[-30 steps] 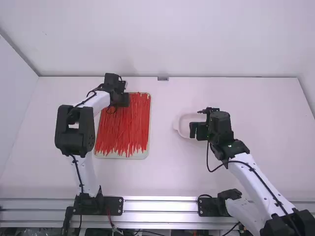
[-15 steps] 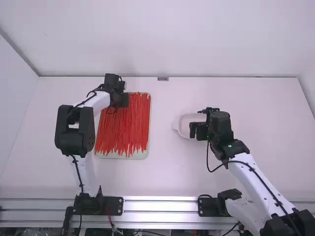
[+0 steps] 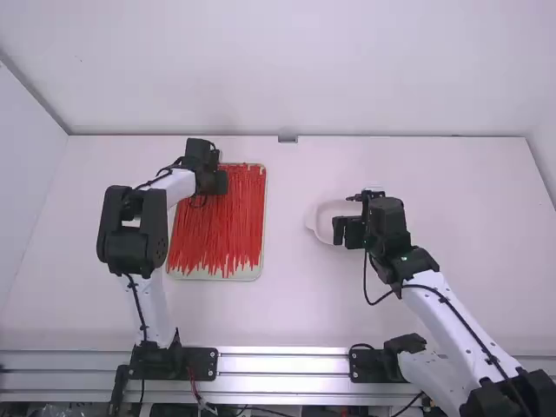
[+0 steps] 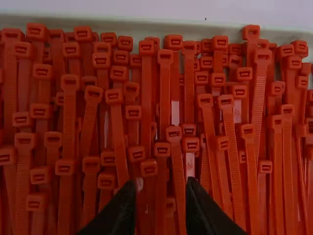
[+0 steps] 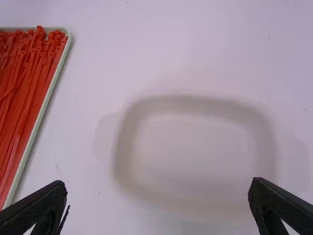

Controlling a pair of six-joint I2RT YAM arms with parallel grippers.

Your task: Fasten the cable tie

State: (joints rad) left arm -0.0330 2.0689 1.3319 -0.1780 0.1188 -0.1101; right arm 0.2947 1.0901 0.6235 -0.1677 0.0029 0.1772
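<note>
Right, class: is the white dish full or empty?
Empty: the white dish has a bare inside, nothing lying in it.

White two-handled dish (image 5: pixel 195 100) sits on the white table (image 5: pixel 195 34), framed by the right gripper (image 5: pixel 159 208) (spread wide, one tip at either side). Red cable ties (image 5: pixel 22 83) fill a pale-rimmed tray (image 5: pixel 45 104), apart from the dish.

You have orange-red plastic cable ties (image 4: pixel 161 122) here, faintly glossy, with finely ribbed straps and smooth square heads. The white rectangular plastic dish (image 5: pixel 195 147) looks smooth and matt, and so does the white table (image 5: pixel 195 39). The left gripper (image 4: pixel 160 182) has matt black fingers (image 4: pixel 117 215).
</note>
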